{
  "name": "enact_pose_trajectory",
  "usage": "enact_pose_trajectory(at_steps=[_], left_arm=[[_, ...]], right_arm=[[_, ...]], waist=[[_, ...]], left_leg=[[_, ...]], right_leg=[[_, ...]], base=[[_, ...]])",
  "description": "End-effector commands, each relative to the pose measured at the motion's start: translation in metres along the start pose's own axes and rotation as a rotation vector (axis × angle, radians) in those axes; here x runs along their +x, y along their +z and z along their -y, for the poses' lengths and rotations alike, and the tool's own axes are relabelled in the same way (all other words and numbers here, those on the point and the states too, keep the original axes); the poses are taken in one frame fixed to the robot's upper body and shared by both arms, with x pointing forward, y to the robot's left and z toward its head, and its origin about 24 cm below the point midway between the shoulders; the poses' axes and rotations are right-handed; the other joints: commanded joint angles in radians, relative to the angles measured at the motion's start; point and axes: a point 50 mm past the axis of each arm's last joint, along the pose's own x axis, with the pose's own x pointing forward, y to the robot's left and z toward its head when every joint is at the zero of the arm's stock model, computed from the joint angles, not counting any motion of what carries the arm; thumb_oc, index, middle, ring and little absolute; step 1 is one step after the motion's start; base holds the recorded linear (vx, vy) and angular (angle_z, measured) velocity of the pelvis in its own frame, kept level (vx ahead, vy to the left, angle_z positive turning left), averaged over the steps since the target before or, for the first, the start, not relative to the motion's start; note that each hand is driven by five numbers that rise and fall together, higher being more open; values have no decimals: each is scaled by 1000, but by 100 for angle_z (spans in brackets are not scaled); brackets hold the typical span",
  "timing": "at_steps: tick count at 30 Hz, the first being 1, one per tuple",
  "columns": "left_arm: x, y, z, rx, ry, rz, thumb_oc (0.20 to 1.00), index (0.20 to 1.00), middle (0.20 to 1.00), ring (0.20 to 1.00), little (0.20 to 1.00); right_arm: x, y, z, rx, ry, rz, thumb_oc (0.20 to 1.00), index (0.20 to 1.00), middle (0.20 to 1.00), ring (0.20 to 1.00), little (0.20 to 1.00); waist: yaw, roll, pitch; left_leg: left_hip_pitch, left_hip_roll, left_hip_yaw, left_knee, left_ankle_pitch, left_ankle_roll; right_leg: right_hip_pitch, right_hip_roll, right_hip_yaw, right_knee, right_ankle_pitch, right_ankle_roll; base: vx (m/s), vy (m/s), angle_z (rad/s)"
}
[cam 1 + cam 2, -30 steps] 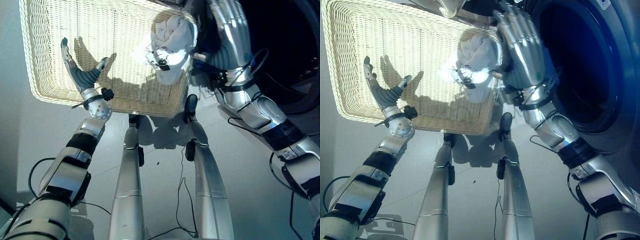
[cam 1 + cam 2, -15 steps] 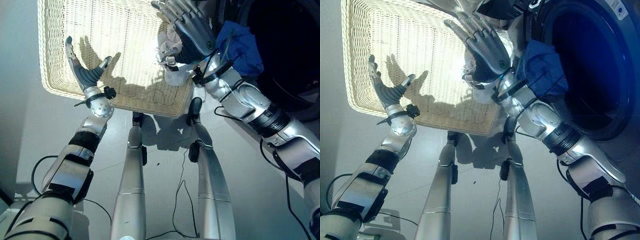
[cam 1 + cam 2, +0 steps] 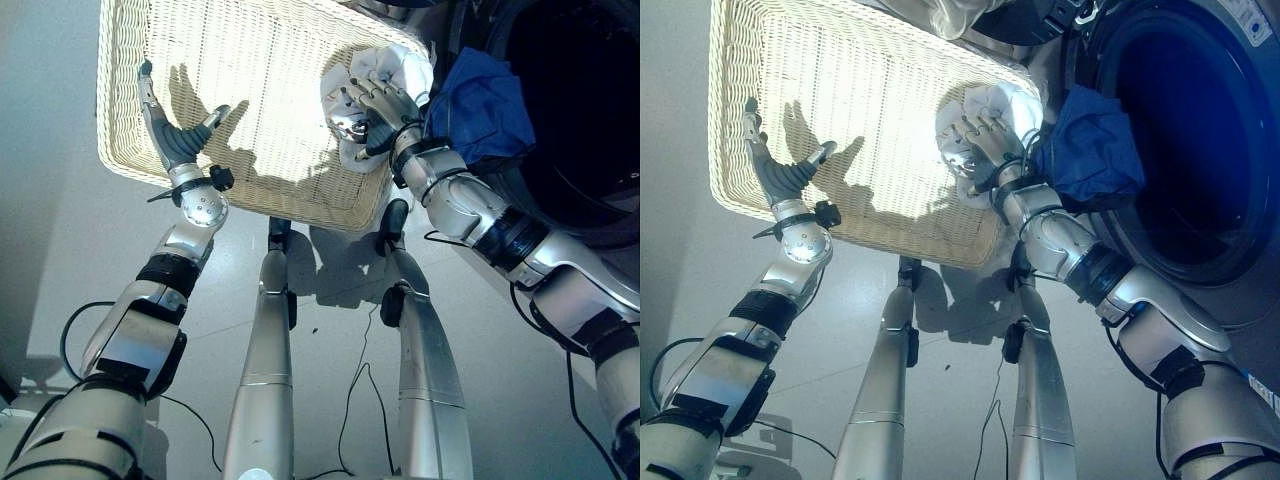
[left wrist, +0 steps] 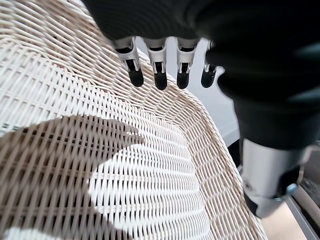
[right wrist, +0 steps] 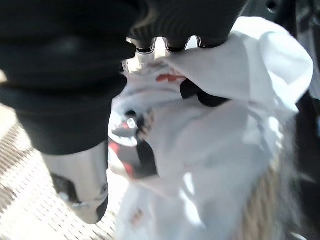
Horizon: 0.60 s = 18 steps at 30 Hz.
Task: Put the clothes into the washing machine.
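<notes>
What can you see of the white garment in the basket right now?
The white garment is a crumpled bundle of soft cloth with small red and dark markings, bunched in the wicker basket's corner nearest the washing machine, beside a blue garment at the drum opening. The right hand lies on it, fingers spread over the cloth.

Garment (image 3: 385,80) in basket (image 3: 250,60) corner, beside washer (image 3: 1180,150).
</notes>
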Motion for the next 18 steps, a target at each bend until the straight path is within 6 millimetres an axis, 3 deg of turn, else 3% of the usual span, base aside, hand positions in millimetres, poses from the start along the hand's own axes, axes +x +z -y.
enact_pose_trajectory(at_steps=[1,7,18], left_arm=[[10,11,0,-60,53,12,1000,1000,1000,1000,1000],[12,14,2,-60,42,18,1000,1000,1000,1000,1000],[7,19,16,-100,37,21,1000,1000,1000,1000,1000]], right_arm=[[5,2,0,-80,49,-19,1000,1000,1000,1000,1000],[7,-13,-6,-147,91,-94,1000,1000,1000,1000,1000],[13,-40,6,-517,-133,-193,1000,1000,1000,1000,1000]], waist=[[-23,59,-9],[-21,57,-9],[-24,81,-9]], left_leg=[[-13,-143,43,-21,32,108],[-16,-148,37,-17,34,107],[-28,-158,36,-15,35,111]], right_leg=[[64,73,-115,-23,-15,78],[62,75,-114,-23,-9,81],[44,81,-99,-26,5,86]], base=[[20,-1,3],[16,-15,3],[3,3,1]])
